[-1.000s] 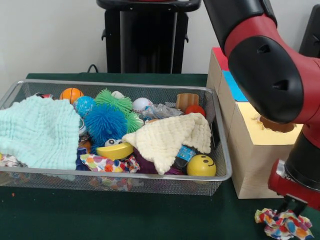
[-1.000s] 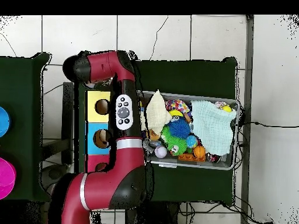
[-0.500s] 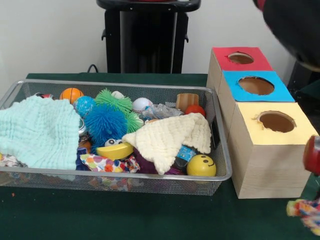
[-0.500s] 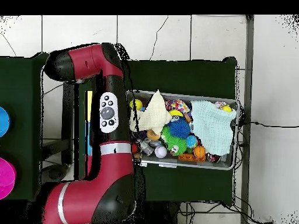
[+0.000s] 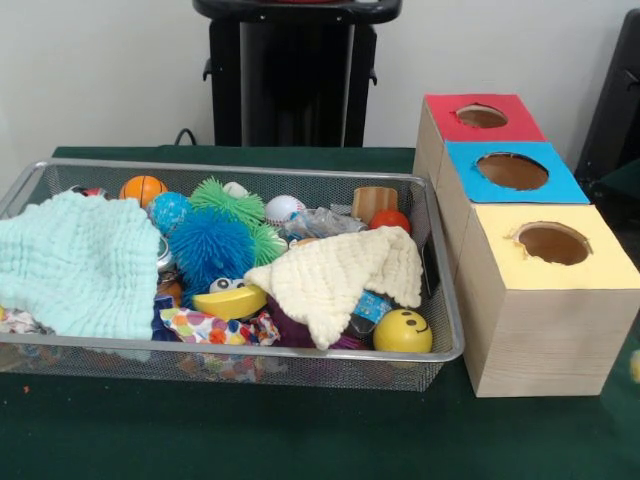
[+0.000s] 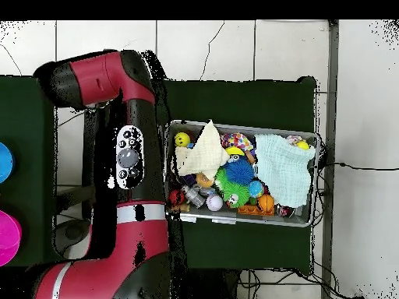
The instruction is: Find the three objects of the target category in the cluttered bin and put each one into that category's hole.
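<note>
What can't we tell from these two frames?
Hand: outside the front view; overhead, hidden beneath the red and black arm.
Yellow-topped round hole: overhead, the arm covers it.
Silver wire-mesh bin contents under the mint-green cloth and cream cloth: hidden, both views.
Pale blur at front view's right edge: cut off, unidentifiable.

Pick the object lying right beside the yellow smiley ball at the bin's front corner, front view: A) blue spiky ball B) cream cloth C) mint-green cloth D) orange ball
B: the cream cloth drapes down next to the smiley ball inside the wire bin; the other three lie further along the bin.
</note>
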Controlling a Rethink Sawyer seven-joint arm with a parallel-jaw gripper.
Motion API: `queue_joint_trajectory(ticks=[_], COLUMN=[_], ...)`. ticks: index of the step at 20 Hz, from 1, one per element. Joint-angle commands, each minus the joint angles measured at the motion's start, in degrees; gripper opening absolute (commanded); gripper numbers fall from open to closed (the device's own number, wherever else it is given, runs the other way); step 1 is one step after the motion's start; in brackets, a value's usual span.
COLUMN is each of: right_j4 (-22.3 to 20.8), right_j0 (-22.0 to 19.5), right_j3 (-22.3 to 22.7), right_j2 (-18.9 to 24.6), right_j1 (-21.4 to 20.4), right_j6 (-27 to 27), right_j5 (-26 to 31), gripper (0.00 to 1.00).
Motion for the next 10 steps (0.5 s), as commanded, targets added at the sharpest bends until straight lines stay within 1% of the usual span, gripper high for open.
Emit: queue_joint_trajectory(ticks=[1,4,7,9,10], right_j4=[-0.3,-1.1,-1.1,-0.6,-0.7], right_j0=[-1.1,-0.7,-0.5,-0.6,-0.5], right_j3=[12.1,15.4,20.1,21.5,23.2], right_j2=[1.4,0.5,0.3,0.7,0.8], right_j1=[-9.0,-11.5,-13.8,-14.4,-15.2], right_j6=[-8.6,-8.0,-6.7,-5.9,-5.6], right_j5=[12.5,12.8,12.1,13.7,13.3], gripper=[0.00,0.00,0.00,0.00,0.00])
